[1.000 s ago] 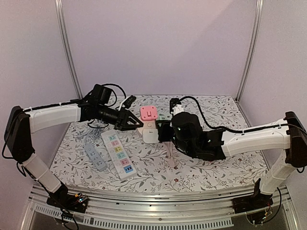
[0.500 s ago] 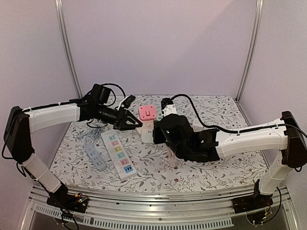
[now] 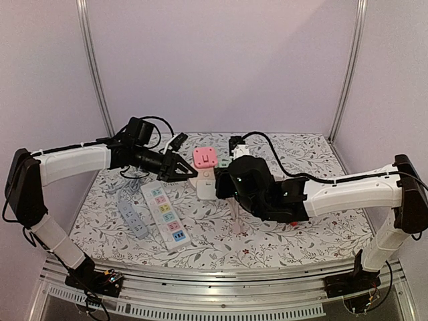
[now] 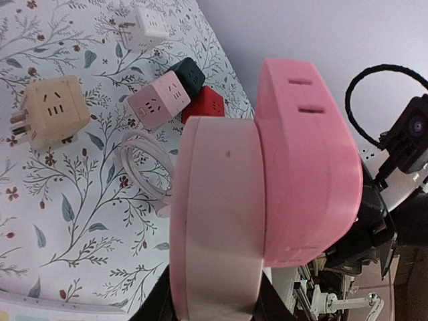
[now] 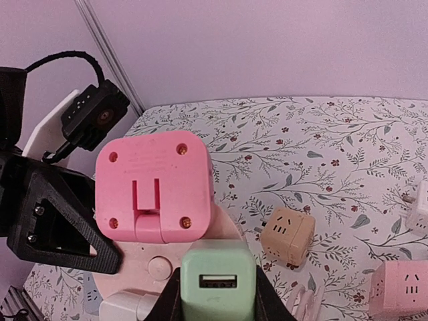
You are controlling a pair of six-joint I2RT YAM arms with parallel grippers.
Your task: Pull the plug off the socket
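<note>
Left tool (image 3: 185,172) clamped on the pale pink rounded plastic socket block (image 4: 214,221), held above the middle of the floral-print counter (image 3: 301,227). A bright pink square plastic plug (image 5: 154,190) sits flat on the block's face. Right tool (image 5: 215,304) clamped on the mint-green rectangular plug with a USB port (image 5: 217,274), just beside the pink one, against the block; whether its pins are seated cannot be told.

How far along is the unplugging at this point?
Done: left gripper holds the socket, and right gripper is shut on the green plug. In hand: the pull itself; the green plug looks still pressed against the socket. Left: drawing it free. The pink plug also sits on the socket.
</note>
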